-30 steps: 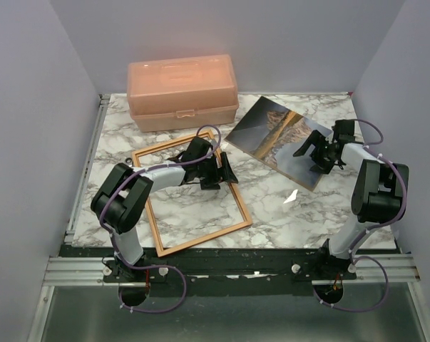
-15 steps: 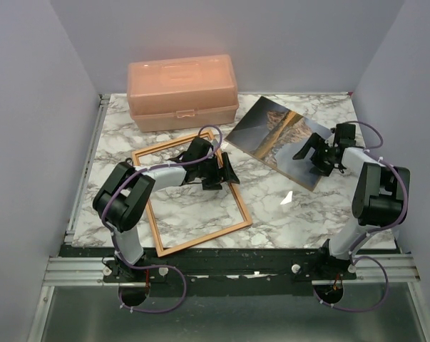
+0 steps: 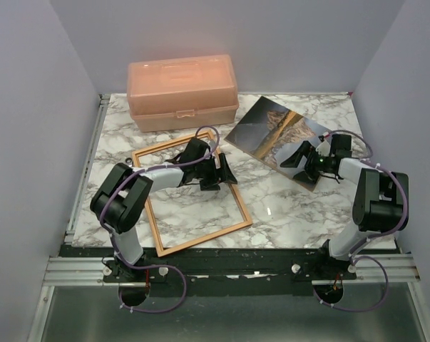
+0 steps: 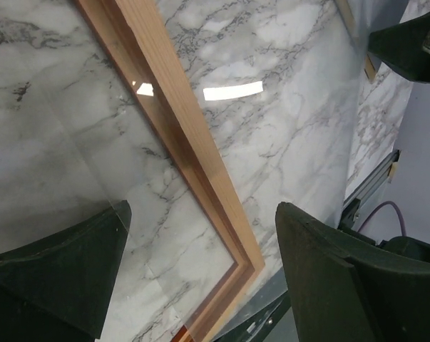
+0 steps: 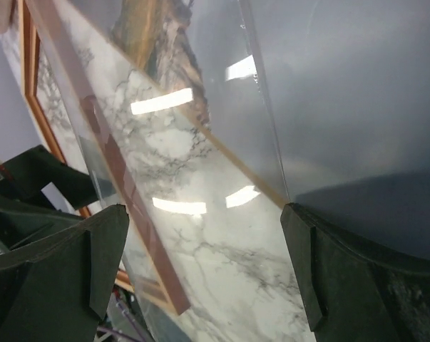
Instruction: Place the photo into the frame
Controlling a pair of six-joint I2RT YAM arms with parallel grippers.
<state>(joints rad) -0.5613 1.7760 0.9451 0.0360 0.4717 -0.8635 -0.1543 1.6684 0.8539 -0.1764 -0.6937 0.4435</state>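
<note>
Hovering with right jaws wide open, empty, over the near-right edge of the photo [image 3: 261, 128], flat on the bench [image 3: 286, 206] at far right, long axis slanting far-left to near-right. About level with left jaws, also open, empty, above the frame [image 3: 204, 239], at its right rail.

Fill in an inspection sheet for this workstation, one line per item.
Surface: marble-patterned table with light glare.
Job's things: frame lying flat, marble showing through; photo face up to its right.
Clutter: peach plastic box, closed, at the far edge.
Grippers: left gripper open over the frame's rail; right gripper open at the photo's edge.
Cables: purple cables looped on arms and bases.
Surroundings: pale walls on three sides.
</note>
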